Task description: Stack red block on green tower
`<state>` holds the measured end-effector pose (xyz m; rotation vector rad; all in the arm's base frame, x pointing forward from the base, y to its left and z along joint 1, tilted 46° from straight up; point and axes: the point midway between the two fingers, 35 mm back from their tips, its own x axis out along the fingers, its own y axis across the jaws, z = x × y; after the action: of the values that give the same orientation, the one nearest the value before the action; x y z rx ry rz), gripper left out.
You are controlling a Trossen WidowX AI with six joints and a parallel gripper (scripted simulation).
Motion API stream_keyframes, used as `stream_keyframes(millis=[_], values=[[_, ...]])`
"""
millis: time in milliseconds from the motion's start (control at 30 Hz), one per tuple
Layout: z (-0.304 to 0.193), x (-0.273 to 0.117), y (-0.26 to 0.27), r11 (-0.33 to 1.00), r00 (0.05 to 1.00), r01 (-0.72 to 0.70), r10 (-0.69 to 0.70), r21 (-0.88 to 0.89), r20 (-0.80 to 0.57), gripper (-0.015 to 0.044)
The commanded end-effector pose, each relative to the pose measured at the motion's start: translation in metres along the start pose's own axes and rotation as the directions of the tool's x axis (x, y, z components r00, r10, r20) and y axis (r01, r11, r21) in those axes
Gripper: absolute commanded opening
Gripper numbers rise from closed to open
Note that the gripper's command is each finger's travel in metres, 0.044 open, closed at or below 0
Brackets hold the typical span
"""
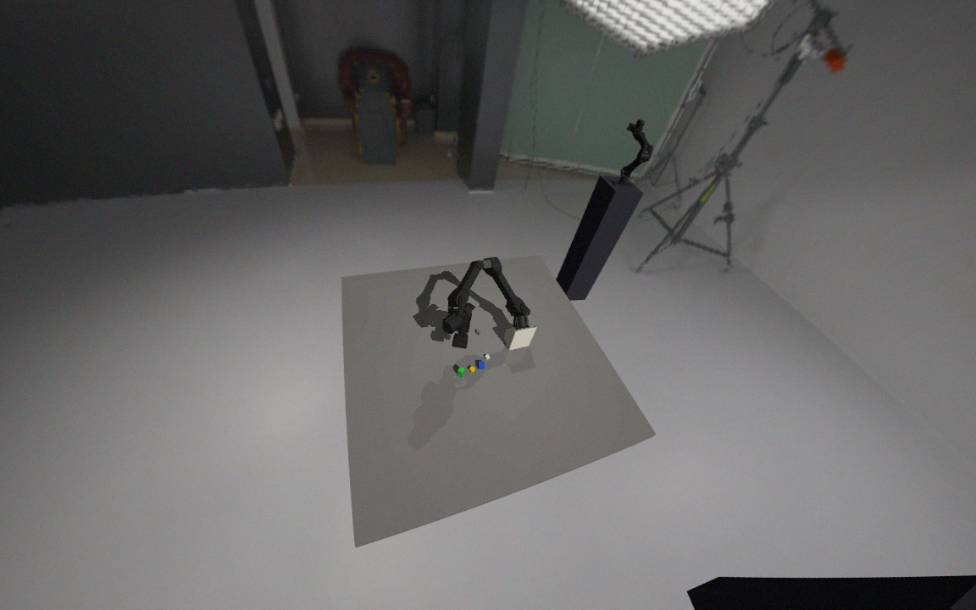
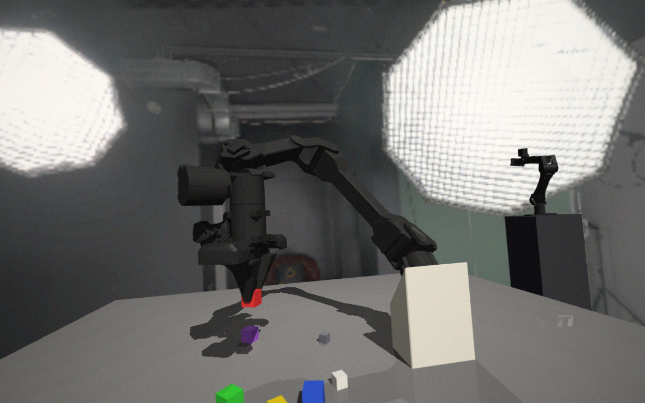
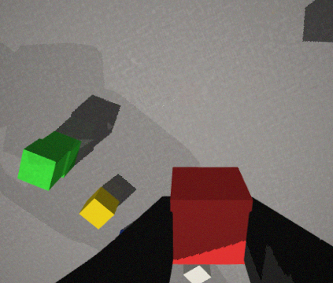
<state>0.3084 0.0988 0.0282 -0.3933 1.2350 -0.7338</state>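
The claw is pinching the red block between its two dark fingertips and hanging well up off the grey table, pointing straight down. Through the wrist view the green tower sits below and off to the left of the claw, with a yellow cube between them and a white cube showing just under the held block. Below the claw a purple cube lies in its shadow, a small grey cube sits off to one side, and a blue cube stands near the white one.
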Motion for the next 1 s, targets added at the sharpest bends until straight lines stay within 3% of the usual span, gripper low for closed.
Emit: stream_keyframes(millis=[0,733,967], values=[[-0.001,-0.001,0.017,1.000,1.000,-0.003,0.003,0.001,-0.002,0.0000],[-0.025,0.002,0.108,1.000,1.000,-0.003,0.003,0.003,-0.002,0.0000],[-0.025,0.034,0.109,1.000,1.000,-0.003,0.003,0.004,-0.001,0.0000]])
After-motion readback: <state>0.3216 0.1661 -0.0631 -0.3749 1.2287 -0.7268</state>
